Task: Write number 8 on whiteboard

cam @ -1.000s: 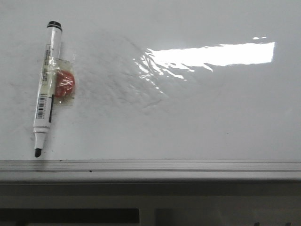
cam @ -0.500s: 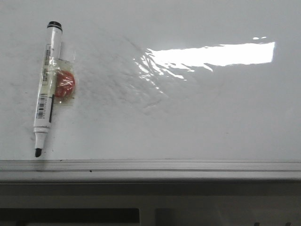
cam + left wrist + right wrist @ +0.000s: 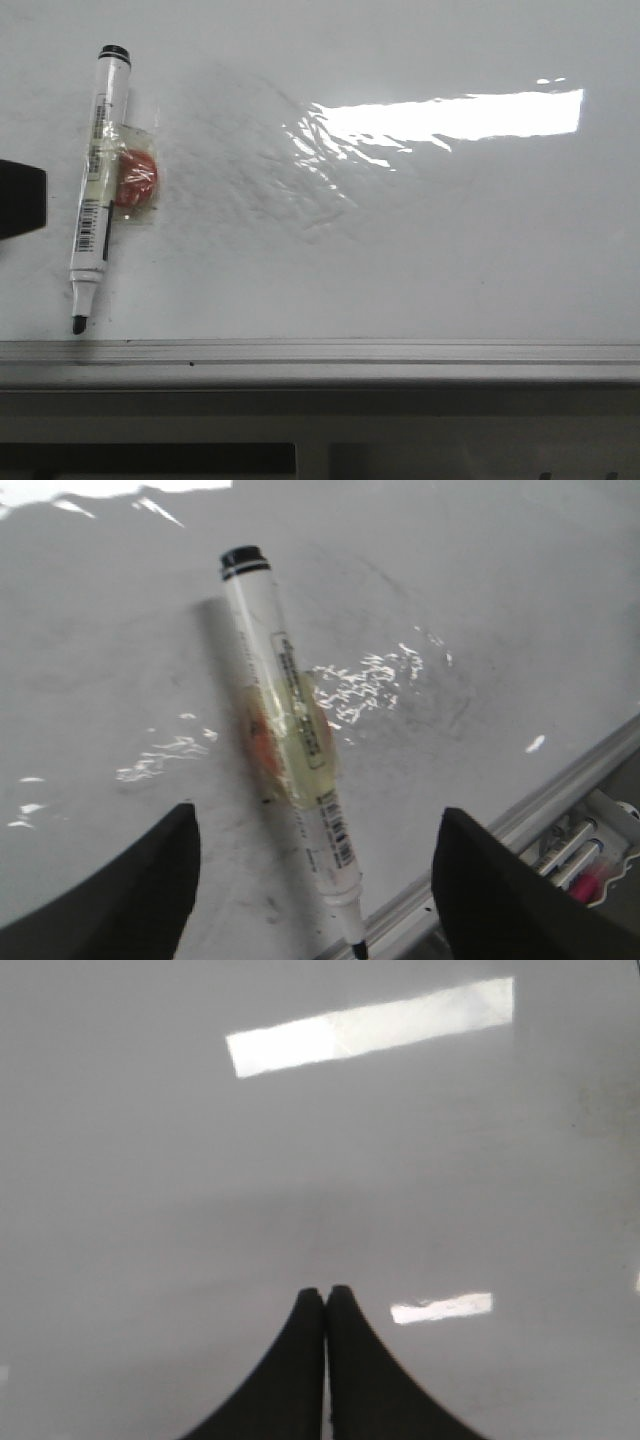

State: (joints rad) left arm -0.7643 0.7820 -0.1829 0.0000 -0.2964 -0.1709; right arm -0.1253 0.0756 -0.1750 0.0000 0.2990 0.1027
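The whiteboard (image 3: pixel 400 260) lies flat, glossy and smudged; no number 8 shows on it. A white marker (image 3: pixel 100 180) with a black end cap lies on its left part, its bare black tip toward the grey edge rail (image 3: pixel 320 355). An orange-red lump (image 3: pixel 137 178) is taped to its barrel. My left gripper (image 3: pixel 20 198) shows as a dark block at the left edge, just left of the marker. In the left wrist view it (image 3: pixel 318 815) is open, with the marker (image 3: pixel 290 730) between its jaws and untouched. My right gripper (image 3: pixel 326 1292) is shut and empty over bare board (image 3: pixel 300 1160).
A bright light reflection (image 3: pixel 450 115) lies across the board's right half. Past the rail, the left wrist view shows metal rods and fittings with a blurred red thing. A dark frame runs below the rail in the front view.
The left gripper has come into the front view at the left edge, beside the marker. The marker has not moved.
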